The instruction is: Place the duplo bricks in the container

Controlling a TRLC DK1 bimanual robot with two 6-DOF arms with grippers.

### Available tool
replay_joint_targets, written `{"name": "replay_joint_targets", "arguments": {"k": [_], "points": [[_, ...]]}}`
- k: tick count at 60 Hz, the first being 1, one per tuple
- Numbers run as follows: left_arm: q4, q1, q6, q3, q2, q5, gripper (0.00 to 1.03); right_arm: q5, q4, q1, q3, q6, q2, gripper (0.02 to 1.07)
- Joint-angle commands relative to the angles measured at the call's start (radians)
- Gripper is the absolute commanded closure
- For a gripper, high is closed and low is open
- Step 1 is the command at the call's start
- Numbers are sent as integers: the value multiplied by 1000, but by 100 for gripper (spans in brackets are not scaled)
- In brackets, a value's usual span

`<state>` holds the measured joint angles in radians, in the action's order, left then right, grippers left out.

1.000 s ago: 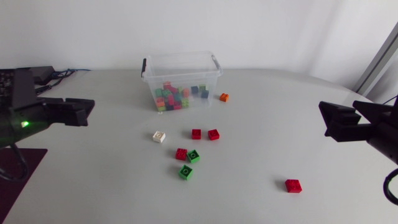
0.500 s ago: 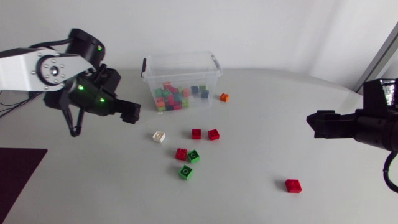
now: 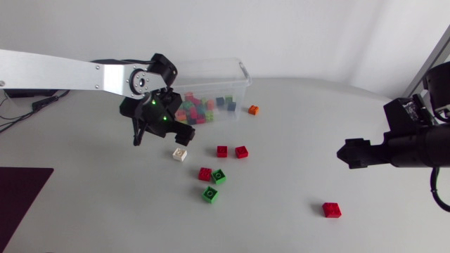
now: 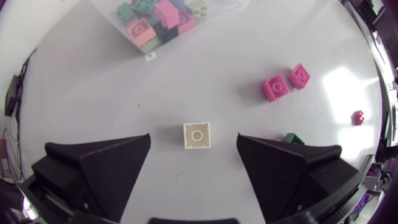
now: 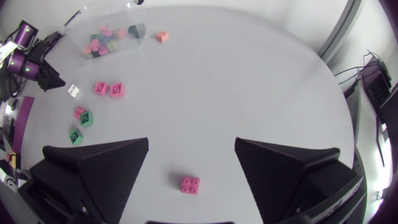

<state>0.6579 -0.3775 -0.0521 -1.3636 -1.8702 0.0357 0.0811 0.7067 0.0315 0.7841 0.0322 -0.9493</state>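
Left wrist view looks down on the table (image 4: 93, 93). The left gripper (image 4: 194, 146) hangs with its jaws spread wide. A white brick (image 4: 197, 135) lies on the table between the two fingers, touched by neither. Ahead of it sit two red bricks (image 4: 274, 87) side by side. Farther ahead stands the clear container (image 4: 117, 28), with a heap of mixed bricks (image 4: 155, 15) inside.

In the right wrist view the right gripper (image 5: 191, 149) is also wide open and holds nothing. A lone red brick (image 5: 190, 184) shows on the table between its fingers, apart from both.

From the head view, the lone red brick is nearest. Next comes a single green brick (image 3: 209, 194), then a red-and-green pair (image 3: 211, 175) touching each other. The white brick lies just beside the left gripper's tip. Farthest off, an orange brick (image 3: 253, 109) rests near the container's corner, outside it.
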Motion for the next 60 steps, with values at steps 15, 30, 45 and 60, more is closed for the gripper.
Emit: {"name": "replay_joint_targets", "arguments": {"k": [15,30,45,60], "points": [[36,-21,8,-109,-144,10,20,171,34,-58,-22,60,-6,7],[78,2,-3,-134,-214,10,32,169,76,-59,-17,103,-46,7],[68,15,-8,-143,-245,9,44,163,86,-53,-40,124,-75,10],[65,9,-11,-154,-277,9,65,146,114,-50,-55,123,-112,16]]}}
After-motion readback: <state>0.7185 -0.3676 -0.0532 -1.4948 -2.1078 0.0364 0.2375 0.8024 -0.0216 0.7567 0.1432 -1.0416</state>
